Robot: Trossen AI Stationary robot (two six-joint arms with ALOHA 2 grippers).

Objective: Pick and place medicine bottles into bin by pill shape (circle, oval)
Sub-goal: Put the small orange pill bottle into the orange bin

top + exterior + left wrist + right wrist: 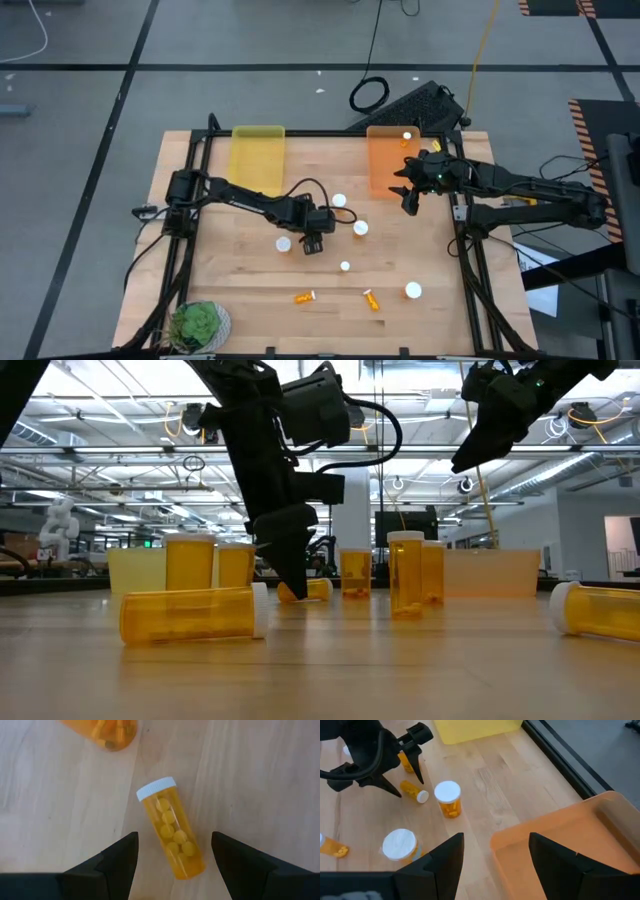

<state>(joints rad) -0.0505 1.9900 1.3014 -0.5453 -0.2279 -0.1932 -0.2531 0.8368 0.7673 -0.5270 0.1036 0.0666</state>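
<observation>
A medicine bottle with round pills and a white cap lies on its side on the wooden table. My left gripper stands open above it, pointing down, with one finger on either side and neither touching it. The low view shows this gripper close over the lying bottle. My right gripper is open with nothing between its fingers, raised over the near edge of the orange tray. One bottle stands in that tray. The yellow tray lies at the far left.
Upright bottles stand around mid-table, and a further one stands near the front right. Two bottles lie near the front edge. A potted plant sits at the near left corner.
</observation>
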